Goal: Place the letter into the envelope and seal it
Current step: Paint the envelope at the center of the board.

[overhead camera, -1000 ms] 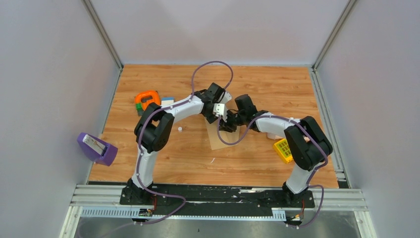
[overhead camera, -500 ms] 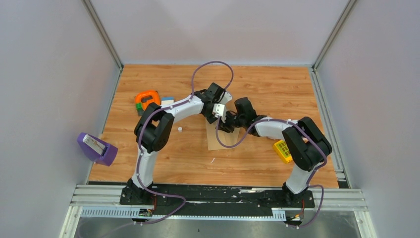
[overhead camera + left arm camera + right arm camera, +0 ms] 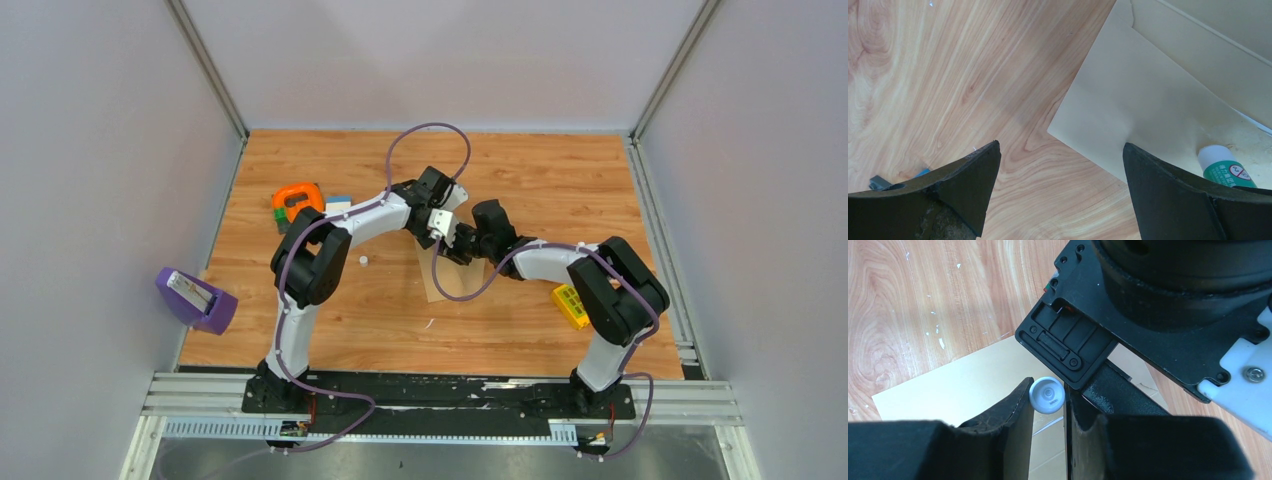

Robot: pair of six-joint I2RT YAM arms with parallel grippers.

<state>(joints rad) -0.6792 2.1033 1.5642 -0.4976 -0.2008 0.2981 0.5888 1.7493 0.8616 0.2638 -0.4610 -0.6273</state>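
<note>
Pinching a glue stick (image 3: 1047, 395) between its two narrow-set fingers, the right gripper (image 3: 1048, 391) points down at the envelope (image 3: 1143, 95). The stick's green label carries white characters and a small red circle sign, too small to read. Its round grey end, facing the wrist camera, bears embossed marks that are also unreadable. The stick's white end is turned toward the paper; whether it touches cannot be told.

The envelope lies flat on the wood-grain counter (image 3: 948, 75), directly under both grippers. It is pale tan, with a straight fold seam running diagonally across it, and the patch just beside the stick looks lighter and mottled. One corner sits below the gap of the left gripper (image 3: 1060, 145), whose fingers are spread wide with nothing between them.

Both arms bend at the elbow and reach inward, their wrists meeting close together over the envelope's far end, the left gripper's black body just beyond the right gripper's fingertips.
</note>
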